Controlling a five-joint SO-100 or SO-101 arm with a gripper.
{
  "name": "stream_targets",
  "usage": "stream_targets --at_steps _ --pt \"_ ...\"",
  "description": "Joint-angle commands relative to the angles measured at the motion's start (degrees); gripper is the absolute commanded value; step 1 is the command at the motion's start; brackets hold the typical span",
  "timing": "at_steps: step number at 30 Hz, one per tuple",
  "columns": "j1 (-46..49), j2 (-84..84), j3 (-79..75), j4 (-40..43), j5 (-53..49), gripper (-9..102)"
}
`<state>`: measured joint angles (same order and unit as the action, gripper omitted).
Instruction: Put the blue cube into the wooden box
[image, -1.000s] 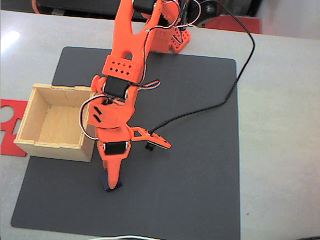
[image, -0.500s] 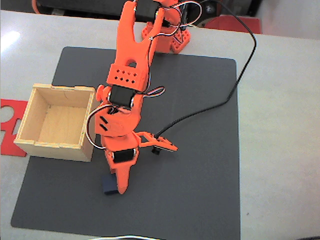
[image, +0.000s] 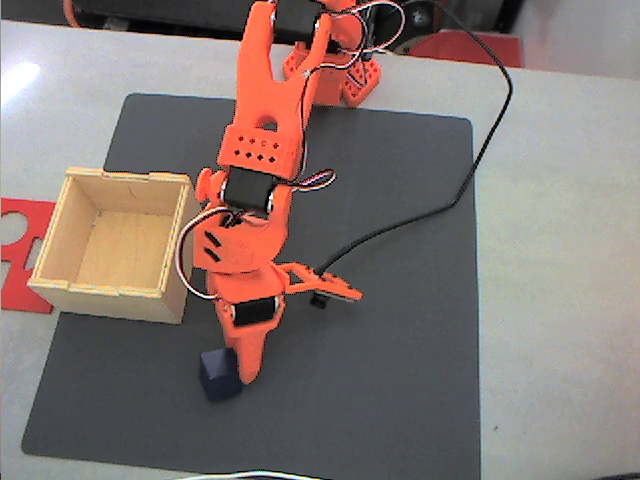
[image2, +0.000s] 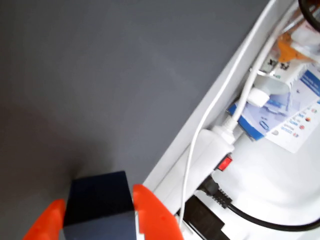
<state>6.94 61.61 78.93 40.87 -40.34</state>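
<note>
The orange two-finger gripper points down over the near part of the dark grey rectangular mat in the fixed view, its jaws drawn in close around the small dark navy-blue cube. In the wrist view the same cube sits squarely between the two orange fingers, one pressed against each side, so the gripper has hold of it with only the cube's width left between the jaws. Whether the cube rests on the mat or is just off it cannot be told from either view.

In the fixed view the cube shows at the image-left side of the gripper, half covered by the orange fingertip. The square light plywood box with thin walls and a pale wood floor stands up and to the left of the gripper, on the mat's left edge, well apart from the cube and with nothing inside. A flat red cut-out piece lies on the table beyond the box's left wall, partly under it.

A black cable runs from the arm across the mat, up and to the right of the gripper. In the wrist view, to the right of the gripper past the mat's edge, lie a white power strip with a red switch, a white cord and a blue-and-white printed packet.
</note>
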Motion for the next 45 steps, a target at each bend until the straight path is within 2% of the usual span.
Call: stream_targets --at_steps 1,11,15,23,29,34,38,45 --pt "-1.5 6.0 -1.6 3.1 0.4 0" --pt "-10.5 18.5 -3.3 10.5 2.4 1" --pt "-11.3 25.0 -4.0 14.0 3.3 1" --pt "-4.4 40.5 -4.0 25.5 5.1 1" --pt "7.7 51.1 -3.3 32.3 5.4 1" --pt "19.9 58.2 4.5 29.3 4.0 0" --pt "26.9 59.8 14.5 22.1 3.9 0" --pt "28.3 58.1 32.4 7.1 4.3 0"
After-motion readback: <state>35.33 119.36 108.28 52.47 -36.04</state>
